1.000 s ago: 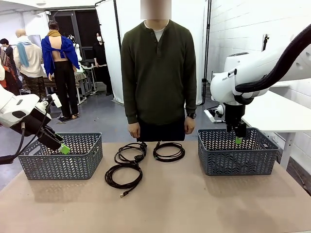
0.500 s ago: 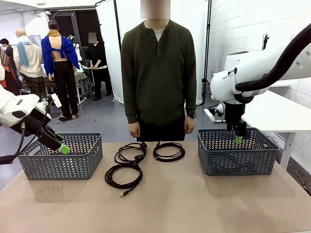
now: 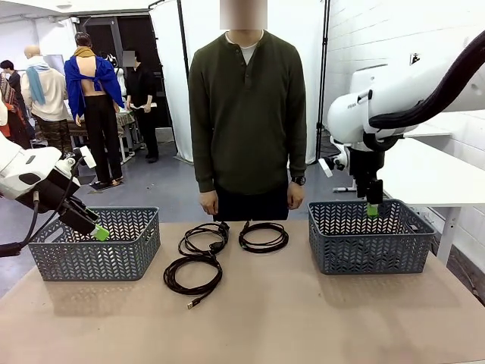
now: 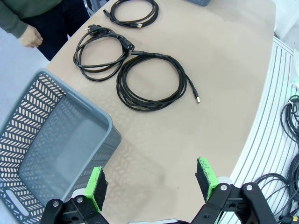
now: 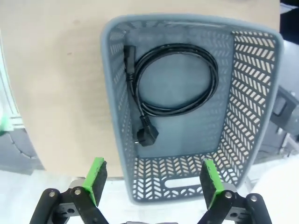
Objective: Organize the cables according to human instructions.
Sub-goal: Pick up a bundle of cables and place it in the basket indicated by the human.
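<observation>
Three black coiled cables lie on the tan table between two grey baskets: one nearest me (image 3: 193, 274) (image 4: 150, 83), one behind it (image 3: 203, 237) (image 4: 100, 46), and one to its right (image 3: 263, 236) (image 4: 133, 10). Another cable (image 5: 173, 79) lies coiled inside the right basket (image 3: 364, 241) (image 5: 112, 93). My right gripper (image 3: 372, 207) (image 5: 152, 179) hangs open above that basket, holding nothing. At the near edge of the left basket (image 3: 95, 246) (image 4: 70, 121), my left gripper (image 3: 97, 231) (image 4: 152, 184) is open with nothing between its fingers.
A person in a dark green top stands at the table's far edge, hands (image 3: 208, 203) down at the sides. The table's near half is bare wood. Loose cables (image 4: 289, 121) lie on a white ribbed surface off the table edge in the left wrist view.
My right arm has lifted a little above the right basket. The left arm, the cables and the person have stayed still.
</observation>
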Available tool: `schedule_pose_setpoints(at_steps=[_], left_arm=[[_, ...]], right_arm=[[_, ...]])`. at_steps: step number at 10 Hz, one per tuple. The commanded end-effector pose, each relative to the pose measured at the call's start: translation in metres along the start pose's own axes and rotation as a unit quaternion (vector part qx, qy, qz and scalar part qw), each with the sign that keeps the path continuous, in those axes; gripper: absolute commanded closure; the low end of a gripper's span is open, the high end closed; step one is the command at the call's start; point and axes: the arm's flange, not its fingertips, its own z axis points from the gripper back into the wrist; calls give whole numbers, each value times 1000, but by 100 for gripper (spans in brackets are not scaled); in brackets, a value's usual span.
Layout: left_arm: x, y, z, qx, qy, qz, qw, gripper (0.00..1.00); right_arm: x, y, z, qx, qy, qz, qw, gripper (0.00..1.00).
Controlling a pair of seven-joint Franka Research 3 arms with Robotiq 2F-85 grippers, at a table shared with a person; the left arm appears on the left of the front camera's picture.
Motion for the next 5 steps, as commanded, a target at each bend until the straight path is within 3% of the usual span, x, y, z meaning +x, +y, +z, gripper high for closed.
schedule_pose_setpoints(at_steps=[1, 5], left_arm=[[-2, 3, 1, -8, -6, -5, 1000, 0], [-2, 3, 1, -8, -6, -5, 1000, 0]], right_arm=[[11, 22, 13, 1, -36, -41, 999, 0], [31, 68, 24, -22, -89, -127, 988, 0]])
